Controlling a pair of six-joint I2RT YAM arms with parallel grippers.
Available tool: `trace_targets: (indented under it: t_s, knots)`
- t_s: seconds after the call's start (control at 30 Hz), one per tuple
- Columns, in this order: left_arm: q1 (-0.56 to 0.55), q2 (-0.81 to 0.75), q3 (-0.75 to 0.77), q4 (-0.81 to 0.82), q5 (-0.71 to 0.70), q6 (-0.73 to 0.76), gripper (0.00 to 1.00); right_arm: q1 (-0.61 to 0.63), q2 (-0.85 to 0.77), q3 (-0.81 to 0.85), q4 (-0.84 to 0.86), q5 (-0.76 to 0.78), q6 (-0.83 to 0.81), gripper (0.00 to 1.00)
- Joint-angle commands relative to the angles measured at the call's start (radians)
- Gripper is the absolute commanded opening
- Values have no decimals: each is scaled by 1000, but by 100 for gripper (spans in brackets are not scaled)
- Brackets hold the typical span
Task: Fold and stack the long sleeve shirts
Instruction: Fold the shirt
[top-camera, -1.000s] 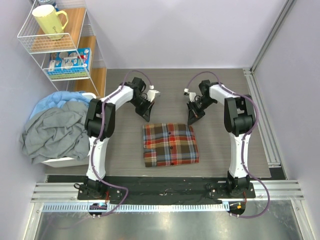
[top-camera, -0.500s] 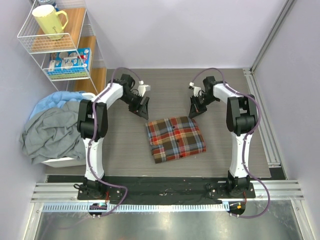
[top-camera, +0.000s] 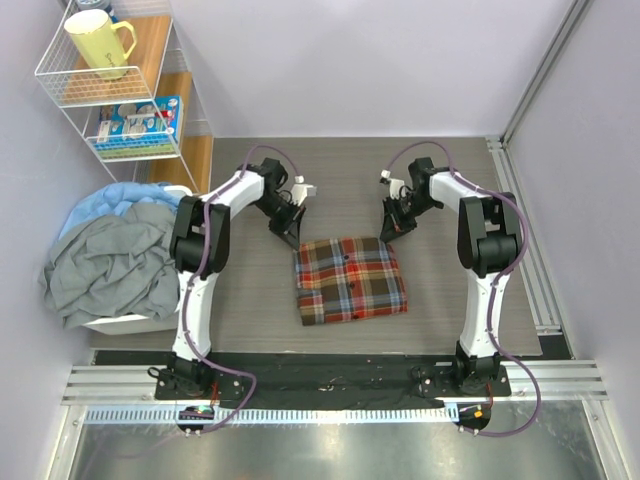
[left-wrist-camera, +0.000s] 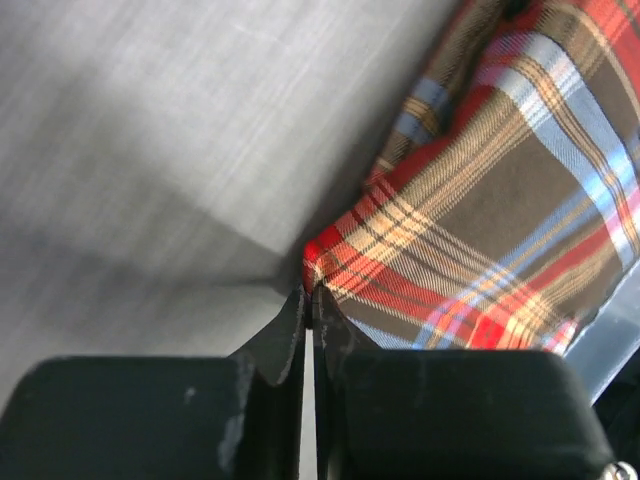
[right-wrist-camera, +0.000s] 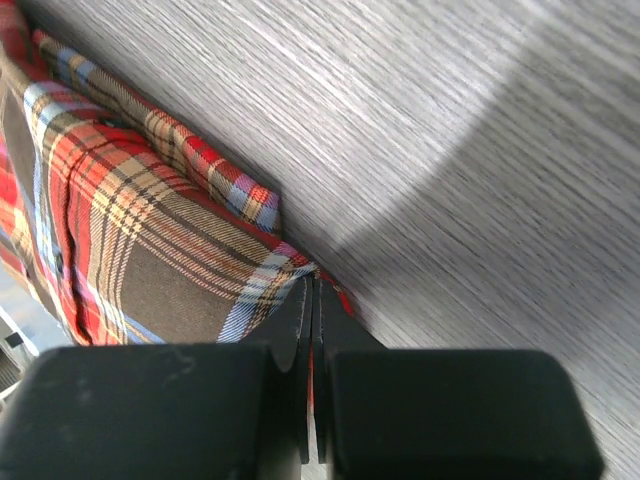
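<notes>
On the tabletop (top-camera: 345, 185), centre | folded plaid shirt (top-camera: 350, 280) is lying flat; left hand (top-camera: 291, 230) is pinching its far-left corner, fingers closed; right hand (top-camera: 387, 230) is pinching its far-right corner, fingers closed

A folded plaid shirt (top-camera: 350, 280) is seen at the centre of the frame, laid slightly askew on the grey table (top-camera: 250, 300). The left gripper (top-camera: 291, 230) is set at its upper left corner and the right gripper (top-camera: 387, 230) at its upper right corner. Grey and blue clothes (top-camera: 110, 262) are heaped at the left edge, and a yellow mug (top-camera: 98, 42) is kept on a wire shelf (top-camera: 120, 100) in the upper left.
</notes>
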Motion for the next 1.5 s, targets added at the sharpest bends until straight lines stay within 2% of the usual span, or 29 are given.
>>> trace_targets:
  t_s: [0.0,0.17,0.2,0.27,0.3,0.37,0.4,0.47,0.5,0.53,0.6,0.63,0.7,0.73,0.77,0.8,0.83,0.87,0.9,0.97,1.03,1.07,1.13,1.2,1.33,1.47]
  knots:
    - [19,46,117,-22,-29,34,0,1,-18,50,12,5,27,1]
    - [68,123,255,18,-81,-3,0,-16,39,146,73,40,93,1]
    - [71,137,326,7,-89,2,0,-19,45,172,76,40,115,1]
    - [74,151,391,-51,-88,28,4,-27,47,193,76,26,122,12]
    - [74,138,410,-63,-77,29,21,-30,32,207,76,19,124,28]
    - [76,76,366,-27,-68,20,39,-44,10,224,79,-16,144,45]
    - [76,-14,332,5,-75,-6,49,-68,-22,242,81,-33,156,54]
    - [79,-136,197,114,-83,-29,68,-93,-69,252,84,-93,190,68]
    - [77,-264,140,148,-89,-32,99,-113,-97,242,86,-110,193,73]
    - [70,-330,38,211,-98,-27,100,-117,-166,227,90,-130,193,85]
    - [53,-465,-88,281,-112,-32,100,-111,-235,148,104,-211,196,92]
    - [38,-572,-210,358,-106,-52,100,-102,-308,109,118,-239,213,98]
    - [33,-664,-306,423,-33,-96,100,-73,-372,-21,177,-308,291,100]
    - [33,-719,-358,520,-22,-271,100,-24,-399,-64,225,-329,319,100]
    - [33,-731,-427,559,-20,-385,100,2,-447,-148,259,-340,346,100]
    - [35,-734,-443,587,24,-462,100,34,-467,-188,294,-348,395,100]
    - [31,-707,-443,563,160,-437,100,84,-482,-228,367,-362,415,100]
    - [13,-690,-440,552,241,-481,100,112,-502,-300,407,-371,438,100]
    - [-11,-672,-432,474,216,-489,100,132,-505,-330,444,-379,490,100]
    - [-76,-669,-476,483,221,-532,100,183,-505,-397,529,-395,526,100]
    - [-85,-688,-627,649,251,-637,100,212,-490,-437,587,-400,555,100]
    - [-85,-682,-667,703,268,-729,100,230,-482,-474,604,-409,567,100]
    - [-87,-649,-734,797,340,-796,100,243,-443,-502,656,-425,615,100]
    - [-87,-604,-765,858,385,-851,100,244,-410,-529,676,-446,636,100]
    - [-70,-503,-825,918,383,-877,100,235,-299,-546,652,-466,617,100]
    - [-12,-374,-819,937,359,-844,100,142,-162,-517,515,-452,462,100]
